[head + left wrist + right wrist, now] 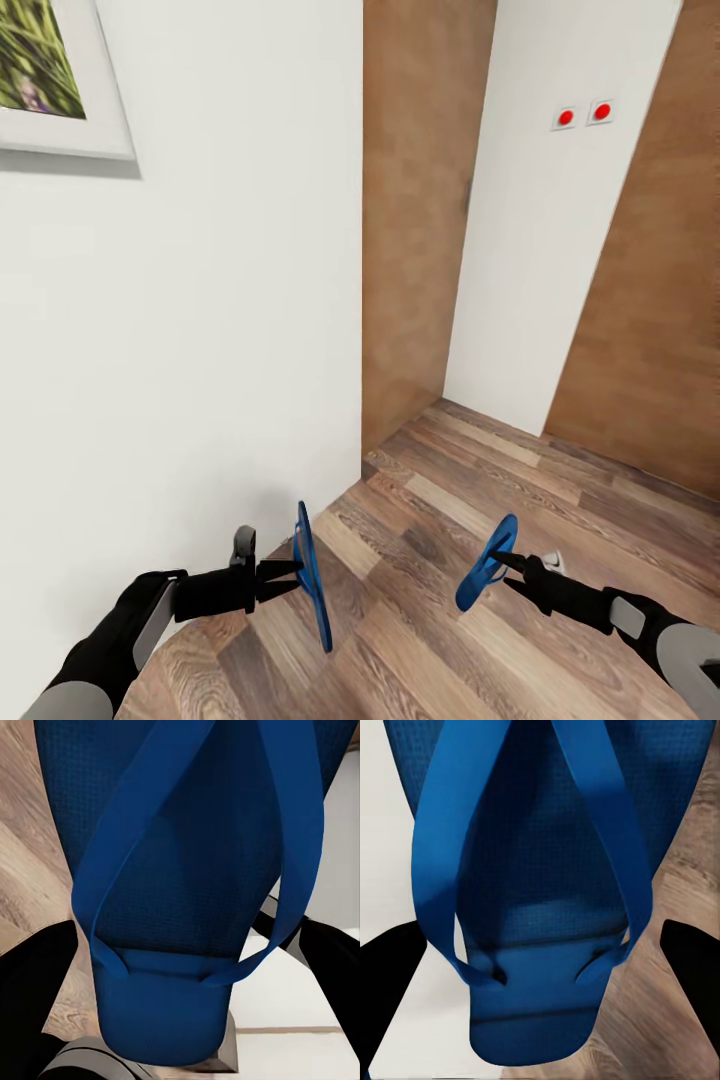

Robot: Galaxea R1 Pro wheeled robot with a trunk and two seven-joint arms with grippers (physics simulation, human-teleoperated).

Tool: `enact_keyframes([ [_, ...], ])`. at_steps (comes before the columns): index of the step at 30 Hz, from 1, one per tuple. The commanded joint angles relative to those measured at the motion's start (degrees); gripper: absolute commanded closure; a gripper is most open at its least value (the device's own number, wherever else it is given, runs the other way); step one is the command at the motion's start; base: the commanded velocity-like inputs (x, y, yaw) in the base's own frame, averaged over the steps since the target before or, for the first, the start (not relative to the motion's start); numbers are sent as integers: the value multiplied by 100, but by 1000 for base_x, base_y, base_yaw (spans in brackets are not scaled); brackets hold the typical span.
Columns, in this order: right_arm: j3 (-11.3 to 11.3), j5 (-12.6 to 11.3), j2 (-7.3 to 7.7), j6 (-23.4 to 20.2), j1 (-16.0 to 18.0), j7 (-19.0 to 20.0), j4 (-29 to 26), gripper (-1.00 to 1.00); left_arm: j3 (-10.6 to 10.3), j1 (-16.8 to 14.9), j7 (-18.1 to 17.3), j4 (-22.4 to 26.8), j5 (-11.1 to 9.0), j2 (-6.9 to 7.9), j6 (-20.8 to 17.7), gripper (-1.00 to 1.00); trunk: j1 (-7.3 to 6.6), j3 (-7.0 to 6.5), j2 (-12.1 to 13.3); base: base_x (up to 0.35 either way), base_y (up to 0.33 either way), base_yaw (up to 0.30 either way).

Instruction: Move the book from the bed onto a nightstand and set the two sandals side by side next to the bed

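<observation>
Two sandals held above floor, one per gripper, near edge of scene.

Left gripper [285, 578] at near left holds left sandal [313, 590] on edge, clear of the wood floor [560, 500]. Right gripper [505, 567] at near right holds right sandal [487, 563] tilted, well apart from the other. Wall [200, 350] runs along the left, framed picture [55, 80] on it at far left. Wood panel [415, 200] behind the wall corner, white wall [550, 220] right of it, two switches [583, 114] on it up high.
</observation>
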State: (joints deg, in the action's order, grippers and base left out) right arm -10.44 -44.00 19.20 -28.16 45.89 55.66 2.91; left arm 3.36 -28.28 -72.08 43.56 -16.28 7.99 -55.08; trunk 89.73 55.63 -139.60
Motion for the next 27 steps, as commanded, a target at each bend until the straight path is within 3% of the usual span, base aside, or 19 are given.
enact_keyframes([
  [1,-31,-66,-1,-41,9,25,17,100,2,-3,-8,1,-24,1,-47,100,-4,5,-3,-228,0,0],
  [27,-52,-64,-39,-31,-1,25,8,100,0,33,-2,2,-18,1,-47,100,-4,12,-3,-228,0,21],
])
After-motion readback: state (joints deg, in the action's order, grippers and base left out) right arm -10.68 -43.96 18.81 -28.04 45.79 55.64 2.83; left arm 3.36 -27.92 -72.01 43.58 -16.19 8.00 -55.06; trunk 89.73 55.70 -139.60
